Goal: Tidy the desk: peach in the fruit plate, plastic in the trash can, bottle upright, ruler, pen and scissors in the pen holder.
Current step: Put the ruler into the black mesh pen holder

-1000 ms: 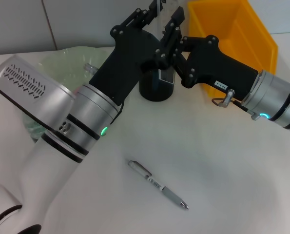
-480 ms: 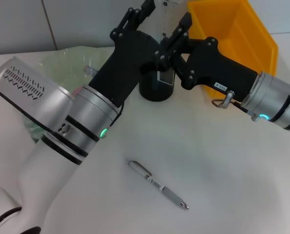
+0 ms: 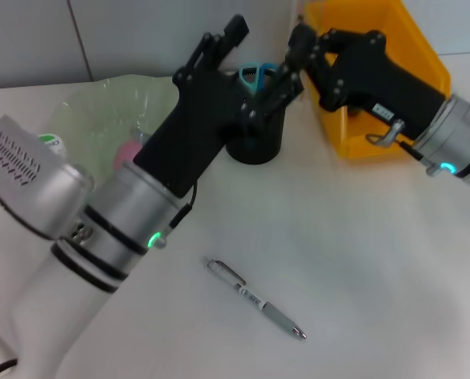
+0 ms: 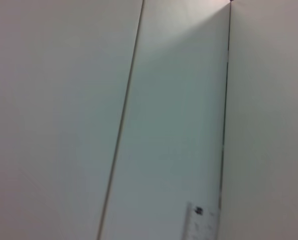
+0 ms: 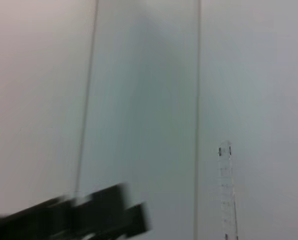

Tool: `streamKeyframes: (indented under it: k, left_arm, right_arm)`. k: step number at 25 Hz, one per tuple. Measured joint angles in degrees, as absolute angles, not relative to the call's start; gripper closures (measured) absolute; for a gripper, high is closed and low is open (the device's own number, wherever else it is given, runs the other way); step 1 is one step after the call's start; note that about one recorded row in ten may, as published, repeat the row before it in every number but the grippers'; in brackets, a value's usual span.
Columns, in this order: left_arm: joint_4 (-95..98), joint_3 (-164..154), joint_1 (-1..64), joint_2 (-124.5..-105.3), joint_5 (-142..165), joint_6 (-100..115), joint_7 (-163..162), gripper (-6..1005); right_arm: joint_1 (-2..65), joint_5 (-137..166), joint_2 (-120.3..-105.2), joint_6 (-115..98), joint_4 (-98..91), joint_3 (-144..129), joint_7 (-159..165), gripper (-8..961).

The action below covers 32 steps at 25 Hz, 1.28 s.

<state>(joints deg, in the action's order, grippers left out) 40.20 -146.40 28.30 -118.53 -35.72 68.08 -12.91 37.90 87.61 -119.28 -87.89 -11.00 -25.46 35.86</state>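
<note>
Black and silver, the left arm reaches from the near left corner of the white table (image 3: 361,260) up toward the far edge. The left gripper (image 3: 233,35) is raised over the black cup (image 3: 254,142), and its fingers are open. The right arm comes in from the right edge. The right gripper (image 3: 286,67) points sideways above the rim of the cup. Its jaws are shut, but I cannot tell if it holds anything.

The cup stands near the middle of the far edge. Blue scissors (image 3: 254,76) stick up out of it, handles on top. In the wrist views a clear ruler (image 5: 228,195) stands up in front of a pale wall, with tiny marks on it too small to read.

A yellow bin (image 3: 392,47) sits at the far right, just beside the cup. What is inside it is hidden. A pale green plate (image 3: 116,110) lies at the far left, and a pink peach (image 3: 126,155) shows by it, next to the left arm. I cannot tell what the peach rests on.

A silver pen (image 3: 256,298) lies flat near the front edge, well apart from the cup. It has a small label, too small to read. A white sticker on the right arm has dark writing I cannot read.
</note>
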Motion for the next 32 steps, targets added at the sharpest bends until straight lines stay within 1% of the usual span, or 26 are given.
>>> streamKeyframes:
  k: [4,10,22,32]
  left_arm:
    - [39.61,-143.03,25.57,-118.11,-26.34,68.16,-17.55,192]
    - [37.1,-135.43,21.82,-118.02,-12.34,67.21,-26.46,192]
    - [34.97,-133.58,21.17,-118.16,-7.91,66.46,-31.5,191]
    - [34.91,-133.74,21.71,-118.19,-7.83,65.12,-31.64,193]
  right_arm:
    - [38.27,85.16,-119.18,-86.66,-11.8,-25.39,35.85,940]
    - [40.46,83.32,-119.24,-82.47,-12.16,-25.84,35.84,935]
    - [47.53,83.05,-119.54,-69.1,-7.11,-26.02,35.6,927]
    - [49.32,81.6,-119.8,-63.88,-5.68,-25.83,35.39,920]
